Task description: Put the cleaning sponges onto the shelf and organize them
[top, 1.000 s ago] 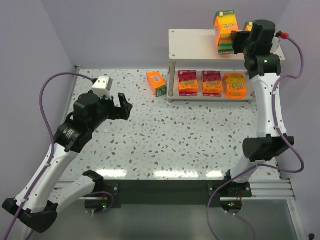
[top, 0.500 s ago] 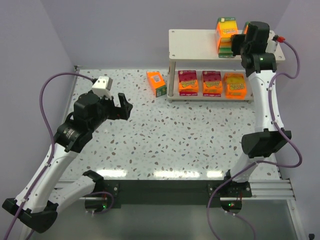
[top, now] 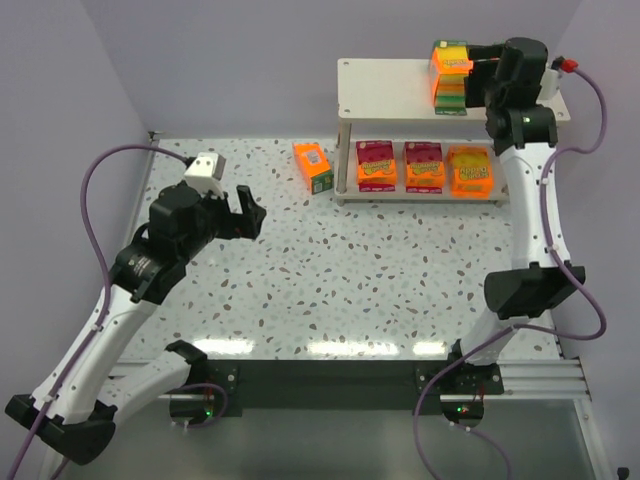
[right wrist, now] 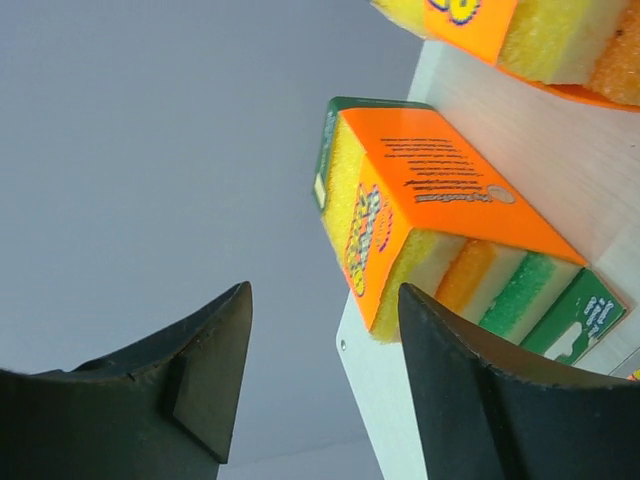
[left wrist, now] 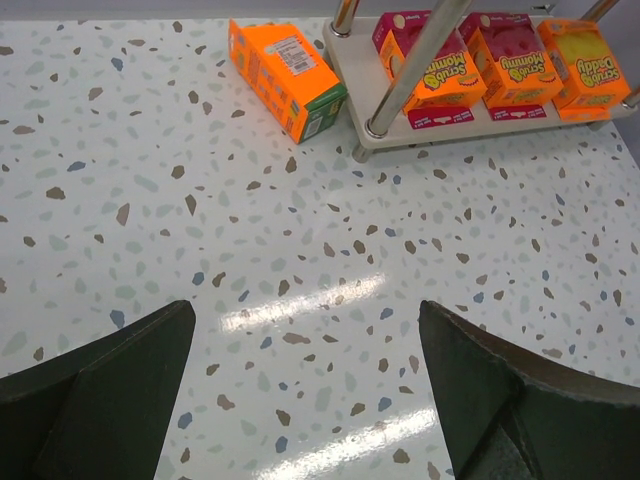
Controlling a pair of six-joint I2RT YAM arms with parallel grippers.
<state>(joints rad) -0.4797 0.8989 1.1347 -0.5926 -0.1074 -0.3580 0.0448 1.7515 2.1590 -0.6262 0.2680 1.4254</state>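
Speckled terrazzo table (top: 330, 270) sits under my left gripper (top: 247, 215), fingers spread and empty, with one orange sponge pack (top: 313, 166) lying just left of the shelf (top: 385, 88) and its front leg (top: 343, 160), three more packs (top: 423, 166) on its lower board, and my right gripper (top: 478, 78), released, just beside the top-board pack (top: 450, 72).

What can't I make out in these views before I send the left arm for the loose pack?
- Second top-tier pack: cut off by the top edge of the right wrist view. The right arm hides it in the top view.
- Right end of the shelf top board: under that arm in the top view.
- Leftmost lower-tier pack: a shelf leg crosses it in the left wrist view.
- Loose pack: label print too small to read.
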